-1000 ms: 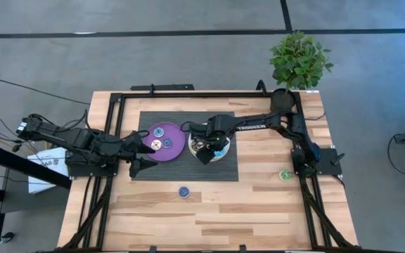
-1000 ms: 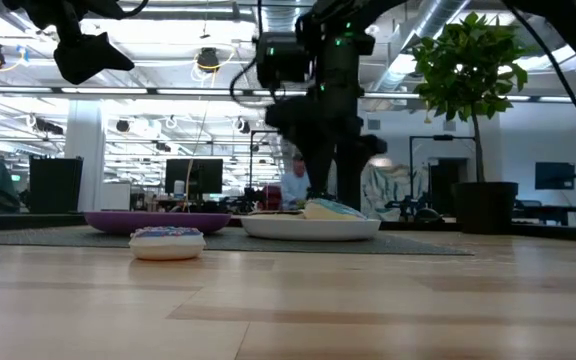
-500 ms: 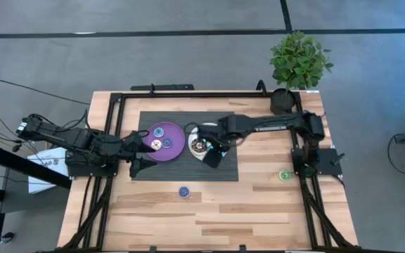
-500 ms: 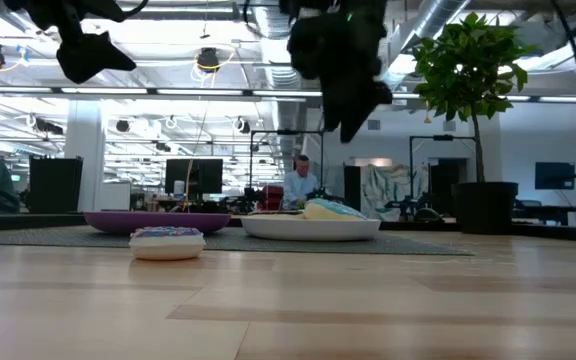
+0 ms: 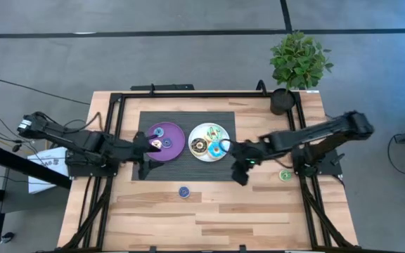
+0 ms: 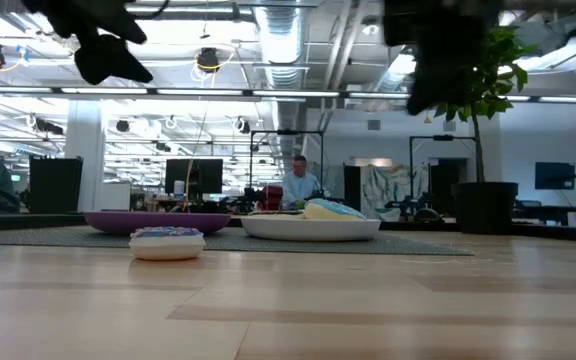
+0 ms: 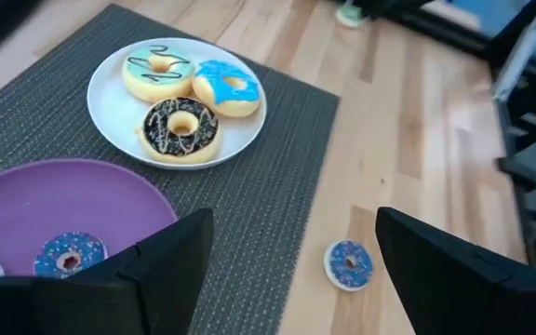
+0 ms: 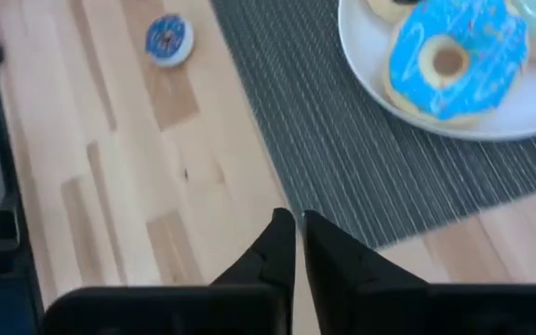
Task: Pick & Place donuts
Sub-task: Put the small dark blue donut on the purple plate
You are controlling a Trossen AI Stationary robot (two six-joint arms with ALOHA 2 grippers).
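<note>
Three larger donuts lie on the white plate (image 5: 209,140): brown (image 7: 181,128), cyan (image 8: 454,60) and light green (image 7: 159,72). Small donuts lie on the purple plate (image 5: 174,150), among them a blue one (image 7: 68,253). Another small blue donut (image 5: 183,191) rests flat on the wood near the front, and a small green one (image 5: 285,175) lies at the right. My right gripper (image 8: 294,233) is shut on nothing, above the mat's near right corner. My left gripper (image 7: 291,279) hangs open above the purple plate's near edge.
A dark ribbed mat (image 5: 223,172) lies under both plates. A potted plant (image 5: 299,62) stands at the far right corner. A black frame (image 5: 118,105) rims the table. Bare wood spreads along the near side around the small blue donut.
My right gripper has risen from over the white plate and swung toward the table's right and near edges, carrying nothing; the cyan donut stays on the white plate. My left gripper has edged a little toward the right.
</note>
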